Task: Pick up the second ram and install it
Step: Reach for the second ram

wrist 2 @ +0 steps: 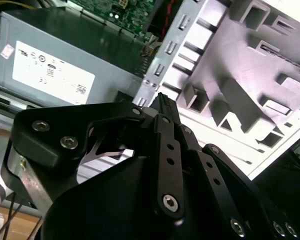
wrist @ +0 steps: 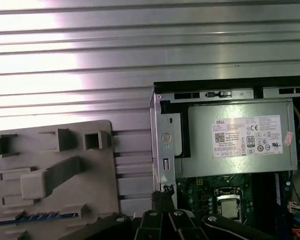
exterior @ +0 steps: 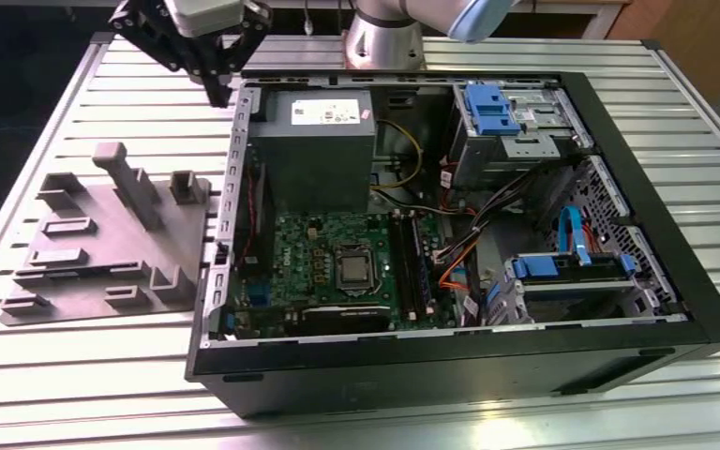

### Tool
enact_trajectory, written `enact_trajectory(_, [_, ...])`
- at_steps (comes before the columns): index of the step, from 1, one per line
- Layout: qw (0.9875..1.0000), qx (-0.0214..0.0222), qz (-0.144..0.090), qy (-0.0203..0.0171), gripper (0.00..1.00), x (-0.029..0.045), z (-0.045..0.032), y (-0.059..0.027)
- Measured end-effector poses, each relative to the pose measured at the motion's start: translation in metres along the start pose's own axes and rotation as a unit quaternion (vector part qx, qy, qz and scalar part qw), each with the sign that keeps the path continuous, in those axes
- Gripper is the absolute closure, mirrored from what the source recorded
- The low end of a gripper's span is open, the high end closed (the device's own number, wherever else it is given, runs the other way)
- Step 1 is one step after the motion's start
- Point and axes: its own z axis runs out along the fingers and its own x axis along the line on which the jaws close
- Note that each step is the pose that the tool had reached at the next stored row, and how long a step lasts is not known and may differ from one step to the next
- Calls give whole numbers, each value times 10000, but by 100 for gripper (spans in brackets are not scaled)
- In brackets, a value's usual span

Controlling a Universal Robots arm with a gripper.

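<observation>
The second ram [wrist: 38, 217] is a thin blue-green strip standing on edge in a slot of the grey fixture tray [wrist: 55, 150]; in the exterior view it is a dark line [exterior: 85, 275] near the tray's [exterior: 110, 234] front. My gripper [exterior: 218, 92] hangs above the case's rear corner on the exterior view's left, beside the power supply [exterior: 312, 141]. It is well behind the ram. Its black fingers are pressed together with nothing between them, and their tips show in both wrist views [wrist: 163, 196] [wrist 2: 162, 101].
The open computer case [exterior: 460, 356] lies on the slatted metal table [exterior: 60, 375]. Inside it are the green motherboard [exterior: 322, 253] with its processor [exterior: 352, 269], loose cables [exterior: 460, 253] and blue-tabbed drive bays [exterior: 498, 108]. Upright posts [exterior: 128, 183] rise from the tray.
</observation>
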Motion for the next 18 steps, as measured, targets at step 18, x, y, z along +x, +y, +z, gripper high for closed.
enact_trajectory(18, [10000,0,0,-1,90,453,130,-183])
